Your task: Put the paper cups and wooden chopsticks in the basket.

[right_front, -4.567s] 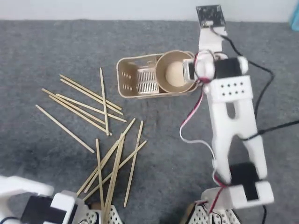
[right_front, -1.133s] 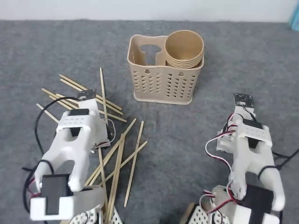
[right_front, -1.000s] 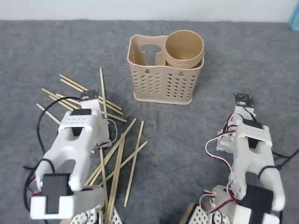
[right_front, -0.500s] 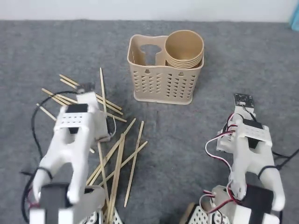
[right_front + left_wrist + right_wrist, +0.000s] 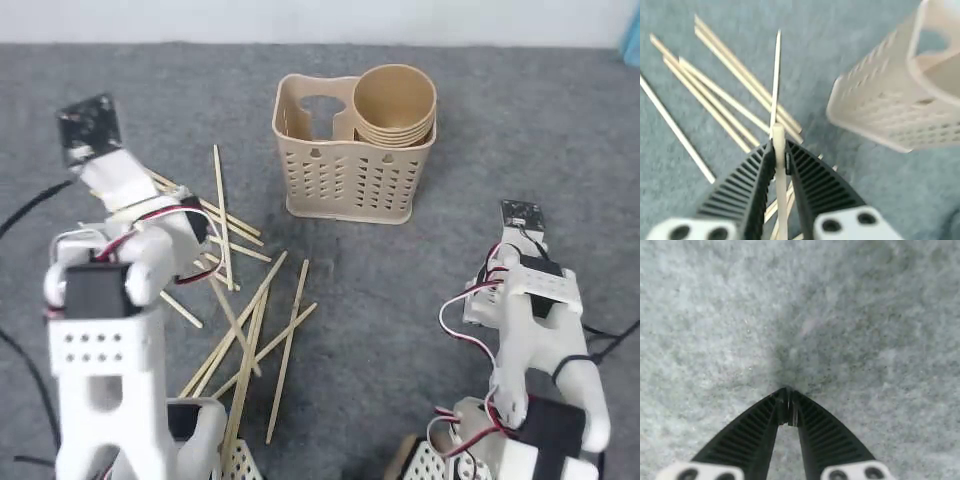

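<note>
A beige perforated basket [image 5: 350, 190] stands on the grey carpet, with a stack of paper cups [image 5: 395, 100] in its right compartment. Several wooden chopsticks [image 5: 225, 205] lie scattered to its left and in front. My left gripper [image 5: 779, 150] is shut on one chopstick [image 5: 780, 180], held above the pile with the basket [image 5: 890, 110] off to one side. In the high view that chopstick [image 5: 238, 330] slants down from under the raised left arm [image 5: 120, 270]. My right gripper [image 5: 788, 412] is shut on nothing, low over bare carpet, and its arm [image 5: 535, 300] sits at the front right.
More chopsticks [image 5: 255, 345] lie crossed between the two arm bases. The basket's left compartment [image 5: 315, 110] holds no cups. Open carpet lies between the basket and the right arm.
The left arm has risen from low over the pile and lifted one chopstick with it, swinging toward the back. The right arm has moved from over the basket to low at the front right.
</note>
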`<state>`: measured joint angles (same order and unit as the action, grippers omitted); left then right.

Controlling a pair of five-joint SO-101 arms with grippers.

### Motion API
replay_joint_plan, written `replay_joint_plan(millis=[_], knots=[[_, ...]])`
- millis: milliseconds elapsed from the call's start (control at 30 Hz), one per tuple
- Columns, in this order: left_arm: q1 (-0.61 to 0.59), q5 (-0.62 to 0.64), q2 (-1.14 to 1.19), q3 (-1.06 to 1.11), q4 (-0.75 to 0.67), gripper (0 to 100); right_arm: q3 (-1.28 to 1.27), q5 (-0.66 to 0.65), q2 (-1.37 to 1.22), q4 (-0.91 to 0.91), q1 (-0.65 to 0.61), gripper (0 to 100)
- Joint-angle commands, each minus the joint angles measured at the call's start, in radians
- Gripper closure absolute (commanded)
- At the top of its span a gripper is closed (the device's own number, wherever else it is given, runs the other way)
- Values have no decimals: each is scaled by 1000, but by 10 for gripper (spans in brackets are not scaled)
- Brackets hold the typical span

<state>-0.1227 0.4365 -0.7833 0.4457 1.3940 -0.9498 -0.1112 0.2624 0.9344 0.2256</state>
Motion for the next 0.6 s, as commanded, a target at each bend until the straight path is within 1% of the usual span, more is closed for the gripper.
replay_joint_plan(millis=[0, 167, 233, 300, 333, 433, 567], knots=[[5, 63, -32, -127, 3, 987, 8, 11, 36, -19, -2, 983], [34, 81, -34, -351, -55, 987, 8, 11, 36, -19, -2, 983], [37, 80, -32, -429, -123, 987, 8, 11, 36, -19, -2, 983], [38, 80, -26, -478, -232, 987, 8, 11, 36, -19, -2, 983], [40, 80, -25, -484, -307, 987, 8, 11, 36, -19, -2, 983], [69, 80, -25, -426, -609, 987, 8, 11, 36, -19, -2, 983], [178, 66, -23, -228, -1088, 987, 5, 11, 36, -30, -2, 983]])
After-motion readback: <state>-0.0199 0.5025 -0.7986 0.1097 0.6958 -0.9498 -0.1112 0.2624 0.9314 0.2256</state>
